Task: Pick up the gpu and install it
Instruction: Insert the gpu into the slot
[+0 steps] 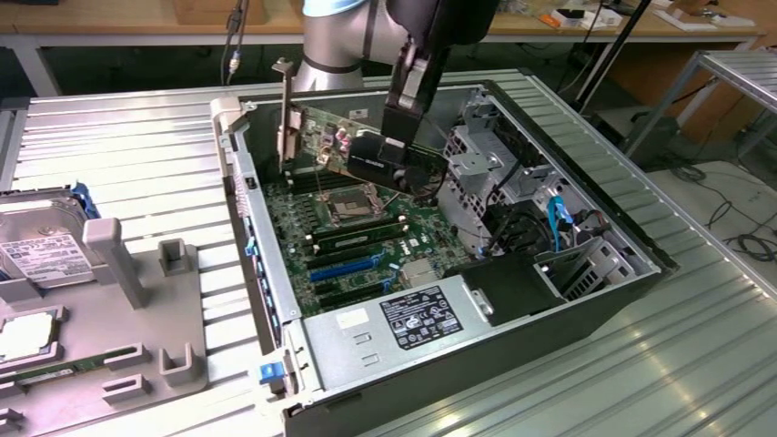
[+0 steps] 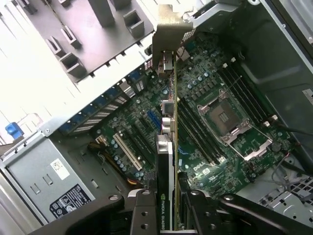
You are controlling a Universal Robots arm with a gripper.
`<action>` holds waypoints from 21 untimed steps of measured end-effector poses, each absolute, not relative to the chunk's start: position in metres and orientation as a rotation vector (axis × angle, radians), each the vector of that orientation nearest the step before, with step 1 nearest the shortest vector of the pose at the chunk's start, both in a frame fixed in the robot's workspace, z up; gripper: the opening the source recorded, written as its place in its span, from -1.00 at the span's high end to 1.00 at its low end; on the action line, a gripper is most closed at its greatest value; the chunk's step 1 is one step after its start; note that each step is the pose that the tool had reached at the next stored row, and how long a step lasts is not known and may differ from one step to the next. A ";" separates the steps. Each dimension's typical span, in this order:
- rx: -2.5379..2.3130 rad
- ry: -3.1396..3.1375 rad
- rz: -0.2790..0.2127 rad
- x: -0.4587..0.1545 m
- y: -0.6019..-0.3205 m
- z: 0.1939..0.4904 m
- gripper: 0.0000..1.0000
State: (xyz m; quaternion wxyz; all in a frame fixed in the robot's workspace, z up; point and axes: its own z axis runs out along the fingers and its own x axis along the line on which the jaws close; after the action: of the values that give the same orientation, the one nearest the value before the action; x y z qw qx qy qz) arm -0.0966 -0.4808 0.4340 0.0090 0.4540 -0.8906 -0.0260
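The gpu (image 1: 334, 137) hangs tilted over the far end of the motherboard (image 1: 364, 246) inside the open computer case. It is a green card with a black face, and its silver bracket (image 1: 283, 109) points toward the exterior view's left. My gripper (image 1: 401, 141) is shut on the card's black end from above. In the wrist view the gpu (image 2: 168, 127) runs edge-on away from my gripper (image 2: 168, 218), with a black finger (image 2: 142, 215) on each side and the bracket (image 2: 168, 29) at the far end. The card's lower edge sits clear of the slots (image 2: 128, 152).
The CPU socket (image 1: 344, 208) and memory slots lie under the card. A power supply (image 1: 401, 319) fills the case's near corner, and a drive cage (image 1: 486, 164) stands close beside my gripper. A grey fixture (image 1: 134, 300) with a hard drive (image 1: 36, 246) sits at the exterior view's left.
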 end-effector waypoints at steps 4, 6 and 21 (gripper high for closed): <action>1.480 -2.748 -0.081 -0.092 -0.481 0.434 0.47; 1.519 -2.726 -0.080 -0.091 -0.481 0.434 0.47; 1.727 -2.594 -0.077 -0.085 -0.481 0.434 0.47</action>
State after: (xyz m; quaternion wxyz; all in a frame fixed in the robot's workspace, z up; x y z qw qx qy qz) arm -0.0851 -0.4808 0.4340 0.0120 0.5539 -0.8321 -0.0248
